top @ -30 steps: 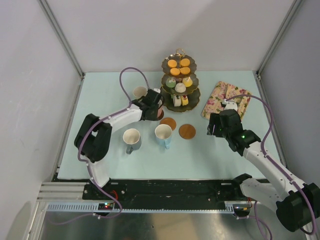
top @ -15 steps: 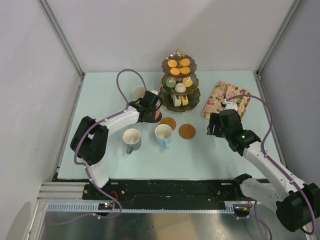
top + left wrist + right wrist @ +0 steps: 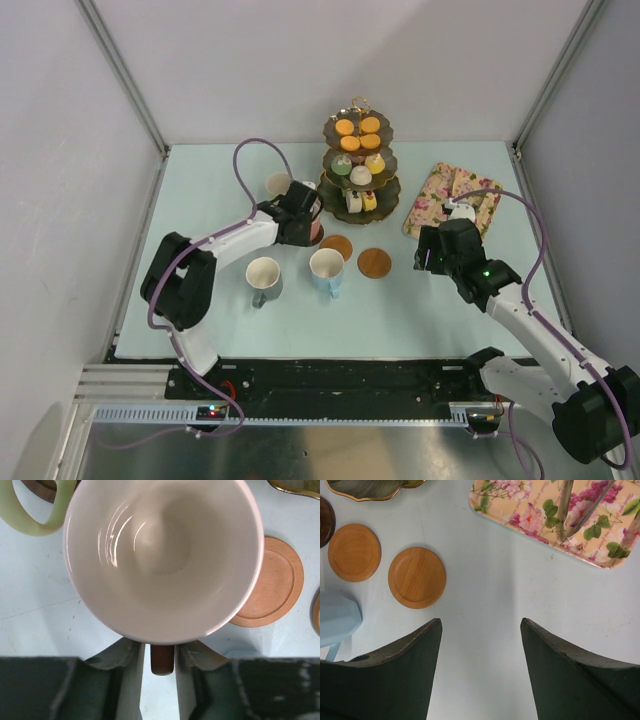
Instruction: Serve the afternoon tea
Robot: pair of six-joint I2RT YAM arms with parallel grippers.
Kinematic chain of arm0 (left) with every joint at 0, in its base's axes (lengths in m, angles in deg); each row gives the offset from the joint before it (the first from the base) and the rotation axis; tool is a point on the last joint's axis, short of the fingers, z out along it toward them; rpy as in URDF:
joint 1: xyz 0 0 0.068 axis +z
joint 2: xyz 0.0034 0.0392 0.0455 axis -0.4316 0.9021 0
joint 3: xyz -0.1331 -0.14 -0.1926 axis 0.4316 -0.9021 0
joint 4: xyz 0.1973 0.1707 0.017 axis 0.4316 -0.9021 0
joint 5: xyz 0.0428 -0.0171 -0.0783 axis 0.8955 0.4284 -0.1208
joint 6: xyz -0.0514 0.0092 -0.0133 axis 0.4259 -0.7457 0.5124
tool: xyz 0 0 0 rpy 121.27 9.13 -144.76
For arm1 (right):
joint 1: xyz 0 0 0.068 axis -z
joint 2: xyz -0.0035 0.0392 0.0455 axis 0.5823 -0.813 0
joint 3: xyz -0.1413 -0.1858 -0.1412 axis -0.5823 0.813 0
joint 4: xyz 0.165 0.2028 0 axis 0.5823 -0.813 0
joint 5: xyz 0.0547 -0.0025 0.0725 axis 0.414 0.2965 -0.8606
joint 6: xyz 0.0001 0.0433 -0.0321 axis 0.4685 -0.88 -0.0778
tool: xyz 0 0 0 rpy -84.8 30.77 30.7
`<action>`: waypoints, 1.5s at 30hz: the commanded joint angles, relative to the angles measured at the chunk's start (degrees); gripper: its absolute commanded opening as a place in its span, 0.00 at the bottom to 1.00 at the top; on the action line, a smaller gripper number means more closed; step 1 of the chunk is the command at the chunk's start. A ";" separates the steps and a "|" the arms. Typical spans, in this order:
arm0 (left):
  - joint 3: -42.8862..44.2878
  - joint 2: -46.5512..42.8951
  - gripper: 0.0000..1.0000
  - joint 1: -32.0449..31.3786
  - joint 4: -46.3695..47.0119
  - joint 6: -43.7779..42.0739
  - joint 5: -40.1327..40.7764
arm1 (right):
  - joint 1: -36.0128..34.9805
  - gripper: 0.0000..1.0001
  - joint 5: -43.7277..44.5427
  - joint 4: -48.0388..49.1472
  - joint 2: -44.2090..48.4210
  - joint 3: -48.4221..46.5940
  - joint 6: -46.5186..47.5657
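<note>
Pale table [image 3: 200, 200]: left hand [image 3: 162, 654] narrow round pink mug [image 3: 165, 555], grip unclear; right hand [image 3: 481, 626] wide; stand [image 3: 388, 202] close.

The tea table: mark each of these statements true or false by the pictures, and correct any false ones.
1. The three-tier stand holds cakes. True.
2. The right gripper grips a cake. False: it is open and empty.
3. Two bare coasters lie near the stand. True.
4. The floral tray lies left of the stand. False: it lies to its right.
</note>
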 commanded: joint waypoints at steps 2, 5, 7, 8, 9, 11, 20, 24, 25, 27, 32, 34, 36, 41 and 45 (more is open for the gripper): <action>0.61 -3.57 0.42 0.21 -0.89 0.43 -0.21 | 0.23 0.70 0.12 -0.21 0.61 -0.73 -0.66; 0.64 -4.92 0.50 0.18 -0.92 0.79 0.70 | 0.25 0.70 0.13 -0.19 0.65 -0.74 -0.77; 0.86 -5.88 0.55 0.28 -1.17 0.89 1.25 | 0.22 0.70 0.01 -0.27 0.78 -0.74 -0.78; 1.08 -6.29 0.57 0.30 -1.39 1.00 1.49 | 0.21 0.70 -0.09 -0.34 0.87 -0.74 -0.78; 1.33 -6.85 0.58 0.31 -1.54 1.05 1.61 | 0.21 0.70 -0.10 -0.38 0.95 -0.69 -0.82; 1.75 -7.90 0.60 0.53 -2.18 1.20 1.57 | 0.23 0.70 -0.22 -0.52 1.17 -0.73 -0.81; 2.41 -14.94 0.70 4.61 -5.39 2.93 -2.37 | -1.57 0.70 -1.85 -0.54 2.83 -0.73 -0.59; 1.99 -19.58 0.74 8.52 -7.40 3.87 -5.90 | -5.70 0.71 -1.31 -0.17 2.58 -0.74 -0.67; 1.70 -21.14 0.75 9.65 -8.02 4.16 -6.39 | -6.70 0.71 -1.24 -0.07 2.38 -0.74 -0.77; 0.92 -23.87 0.77 11.40 -8.99 4.46 -6.72 | -8.92 0.71 -1.16 0.13 2.03 -0.74 -1.09; -1.33 -29.65 0.82 15.38 -12.84 5.13 -8.10 | -13.99 0.71 -1.35 0.76 1.40 -0.67 -2.02; -2.23 -31.95 0.83 16.06 -14.61 5.01 -7.69 | -15.80 0.71 -1.28 1.07 1.12 -0.65 -2.52; -3.40 -34.28 0.83 16.25 -16.26 4.68 -6.95 | -17.83 0.71 -0.91 1.56 0.88 -0.70 -3.06; -5.90 -38.38 0.83 16.65 -18.87 3.27 -8.51 | -23.03 0.71 0.95 3.06 0.44 -0.70 -6.18; -6.74 -39.71 0.83 17.60 -20.50 0.88 -11.47 | -26.28 0.71 3.90 4.02 -2.13 -1.35 -10.20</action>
